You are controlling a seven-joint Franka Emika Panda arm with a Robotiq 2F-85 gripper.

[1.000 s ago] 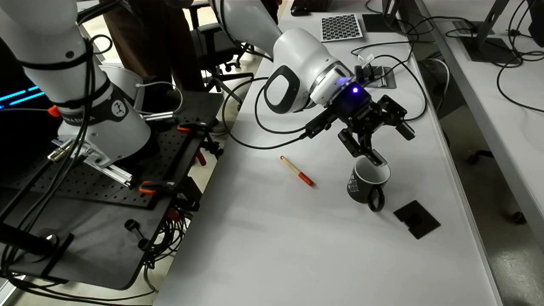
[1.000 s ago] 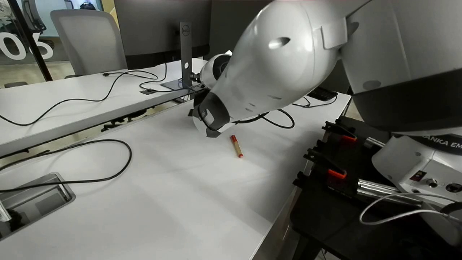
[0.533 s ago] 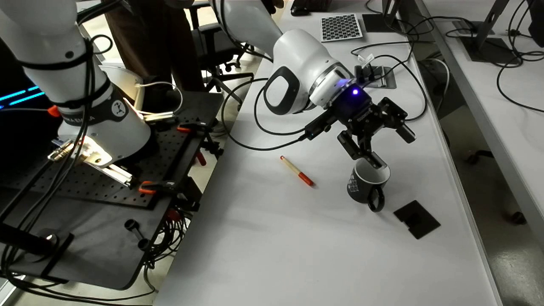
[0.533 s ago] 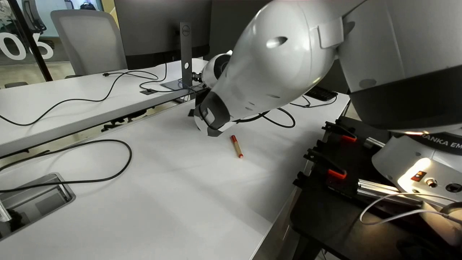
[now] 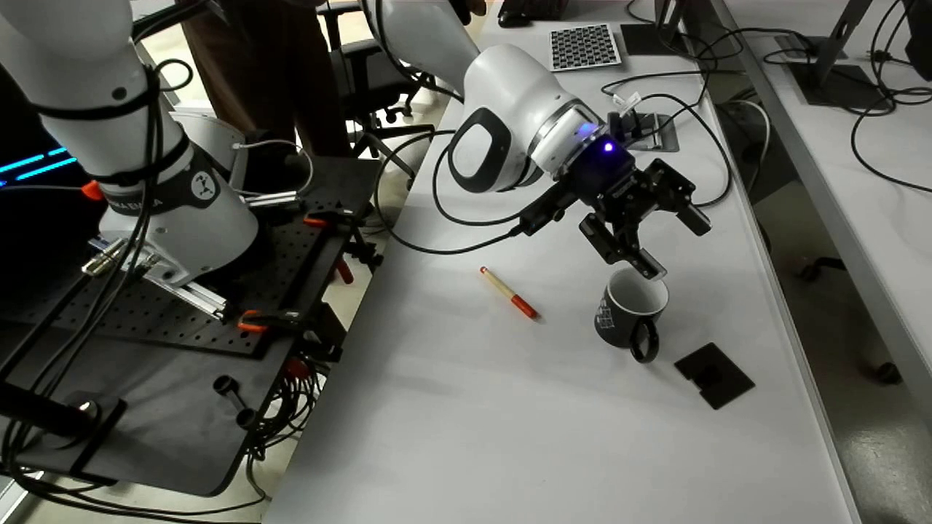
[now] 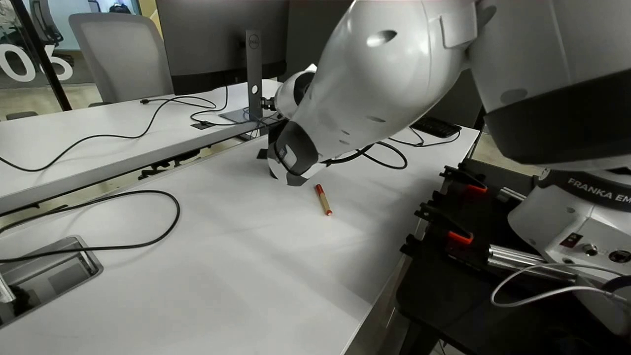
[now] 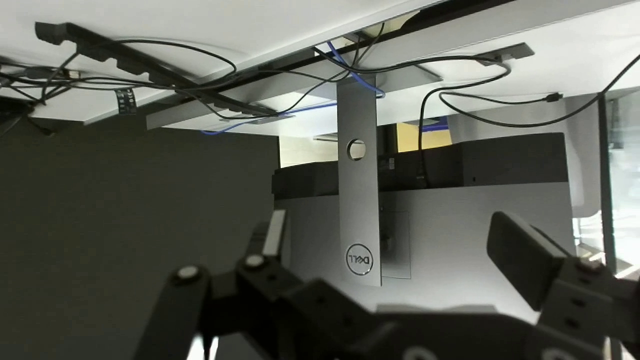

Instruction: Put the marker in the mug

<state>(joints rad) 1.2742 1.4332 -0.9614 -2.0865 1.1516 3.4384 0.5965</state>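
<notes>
With claw (image 5: 677,247) spread wide, gripping nothing, overlapping the rim of the upright mug (image 5: 625,319) in an exterior view, cannot tell if touching; farther out, with marker (image 5: 509,293) flat on the table (image 5: 466,407), apart from both

"FRANKA EM", cut off at the edge, is printed on the black band (image 6: 586,190) of the robot base (image 6: 567,217). "DELL" is seen upside down on the monitor stand (image 7: 359,195) in the wrist view. A white "0" is borne by the glass panel (image 6: 17,63); a figure beside it is partly covered. The print on the mug (image 5: 625,320) cannot be read.
</notes>
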